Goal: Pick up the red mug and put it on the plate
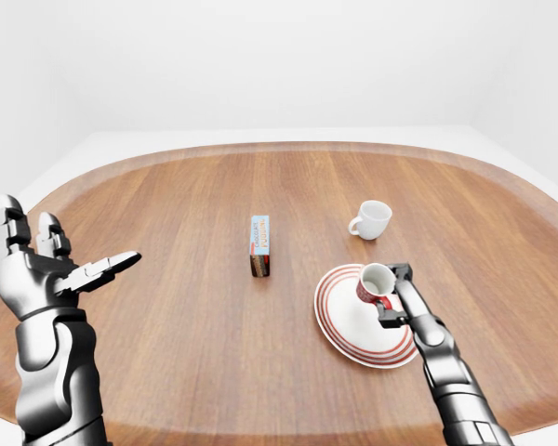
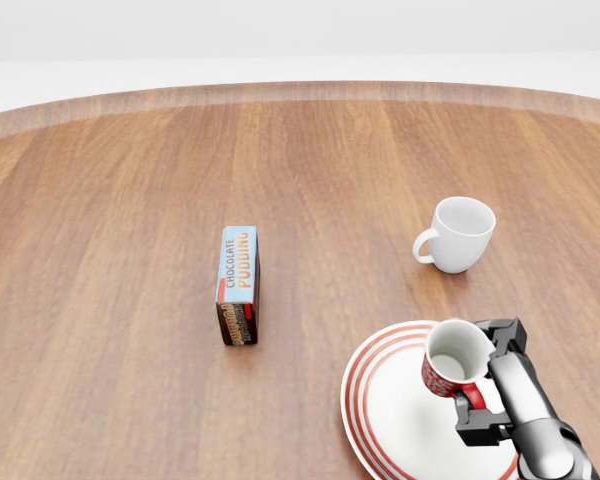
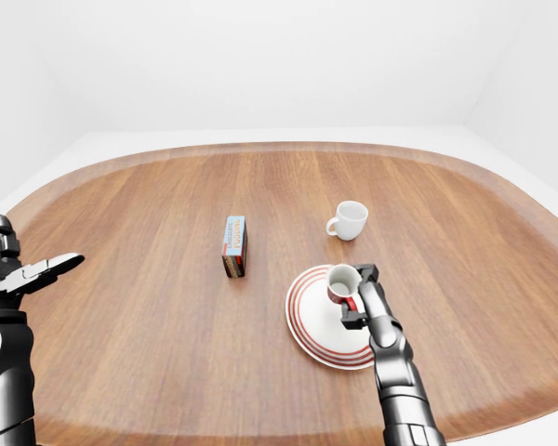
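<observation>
Two hands are in view. The right hand (image 2: 485, 385) has its fingers closed around the red mug (image 2: 452, 368), gripping it on the handle side, and the mug is upright with its white inside visible. Directly under the hand and the mug is the plate (image 2: 380, 410), white with red rings; in the head view I cannot tell if the mug touches the plate or is just above it. Beyond the hand, toward the top of the head view, a white mug (image 2: 458, 234) stands on the wooden table (image 2: 110, 250), apart from the plate. To the left of the hand, well apart, a chocolate pudding box (image 2: 238, 283) stands on the table. The left hand (image 1: 46, 269) is raised far at the left of the left-eye view, fingers spread and holding nothing.
</observation>
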